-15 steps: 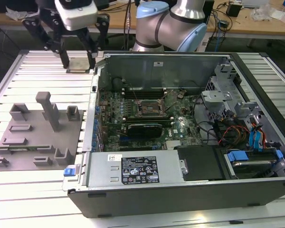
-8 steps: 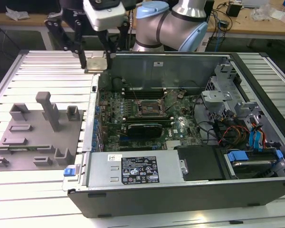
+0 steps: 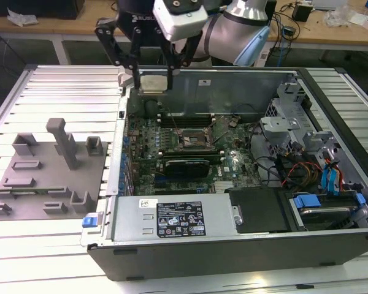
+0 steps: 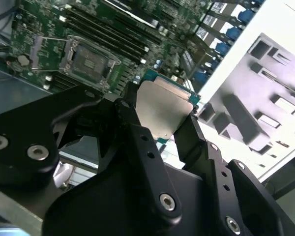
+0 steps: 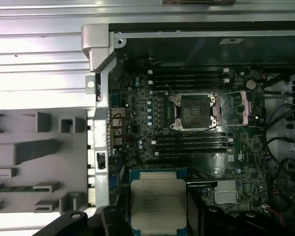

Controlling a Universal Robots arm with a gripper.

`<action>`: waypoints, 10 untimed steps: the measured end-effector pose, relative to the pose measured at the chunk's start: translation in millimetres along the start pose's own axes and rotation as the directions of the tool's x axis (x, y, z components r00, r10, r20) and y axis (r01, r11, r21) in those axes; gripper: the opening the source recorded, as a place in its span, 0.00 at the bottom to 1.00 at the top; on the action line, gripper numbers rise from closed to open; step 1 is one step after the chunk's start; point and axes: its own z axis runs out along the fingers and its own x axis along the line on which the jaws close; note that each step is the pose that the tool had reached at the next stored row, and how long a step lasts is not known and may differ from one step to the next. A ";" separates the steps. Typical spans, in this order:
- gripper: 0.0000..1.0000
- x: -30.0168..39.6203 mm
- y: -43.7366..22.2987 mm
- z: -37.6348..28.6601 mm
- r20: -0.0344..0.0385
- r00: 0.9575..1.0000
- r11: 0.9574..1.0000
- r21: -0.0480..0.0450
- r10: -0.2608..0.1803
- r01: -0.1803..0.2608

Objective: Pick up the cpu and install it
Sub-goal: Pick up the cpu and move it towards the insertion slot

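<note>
Black gripper (image 4: 161, 112) grips the cpu (image 4: 164, 103), a silvery square chip, by two opposite edges. Beyond it lie a green motherboard (image 4: 132, 29), its open socket (image 4: 91, 59), and a grey fixture plate (image 4: 265, 98).

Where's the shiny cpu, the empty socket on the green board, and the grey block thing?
cpu (image 5: 158, 204): first wrist view, middle of its silvery metal top.
socket (image 5: 194, 112): first wrist view, centre of the dark square inside its frame.
grey fixture (image 3: 66, 144): exterior view, its tall upright post.
</note>
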 end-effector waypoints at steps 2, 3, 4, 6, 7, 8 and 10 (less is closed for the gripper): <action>0.55 -8.1 0.1 0.2 0.000 1.000 1.000 0.000 0.000 0.000; 0.55 -11.0 0.1 0.2 0.000 1.000 1.000 0.000 0.000 0.000; 0.55 -15.6 0.1 0.4 0.000 1.000 1.000 0.000 0.000 0.000; 0.55 -21.3 0.2 0.5 0.000 1.000 1.000 0.000 0.000 0.000; 0.55 -25.4 0.2 0.5 0.000 1.000 1.000 0.000 0.000 0.000; 0.55 -25.4 0.2 0.5 0.000 1.000 1.000 0.000 0.000 0.000; 0.55 -25.4 0.3 2.0 0.000 1.000 1.000 -0.001 0.000 0.000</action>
